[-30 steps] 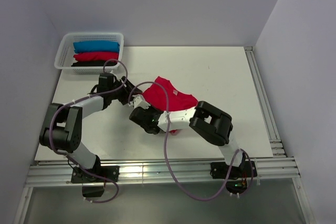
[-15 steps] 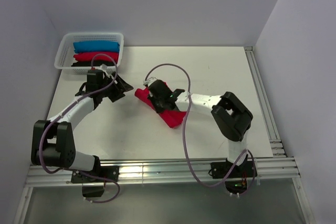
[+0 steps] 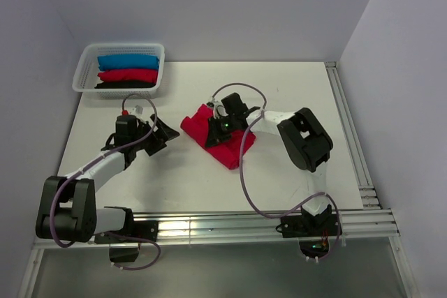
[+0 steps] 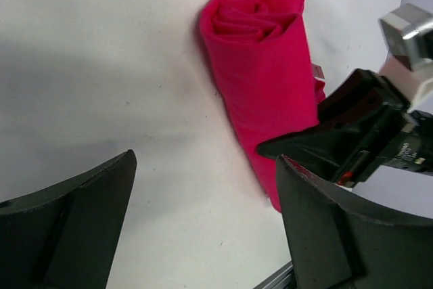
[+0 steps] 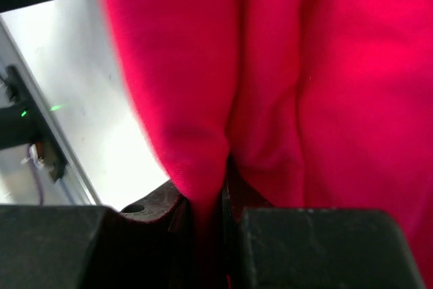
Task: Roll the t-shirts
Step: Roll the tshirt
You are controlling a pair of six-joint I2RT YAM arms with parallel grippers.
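Note:
A crimson-red t-shirt (image 3: 226,151) lies rolled into a diagonal bundle at mid-table; its spiral end (image 4: 252,18) faces the left wrist camera. My right gripper (image 3: 216,132) reaches over the roll from behind and is shut on a fold of the red cloth (image 5: 203,167), which fills the right wrist view. My left gripper (image 3: 166,132) hovers a short way left of the roll, apart from it, open, with only bare table between its fingers (image 4: 74,221). Three more rolled t-shirts, blue (image 3: 128,61), red (image 3: 128,75) and black (image 3: 124,85), sit in the basket.
The white mesh basket (image 3: 82,68) stands at the table's back left corner. Grey walls close in the left, back and right sides. An aluminium rail (image 3: 209,225) runs along the near edge, another along the right edge (image 3: 347,130). Purple cables loop from both arms.
The left gripper has drawn back slightly to the left and opened wider. The right gripper turned while keeping hold of the red shirt.

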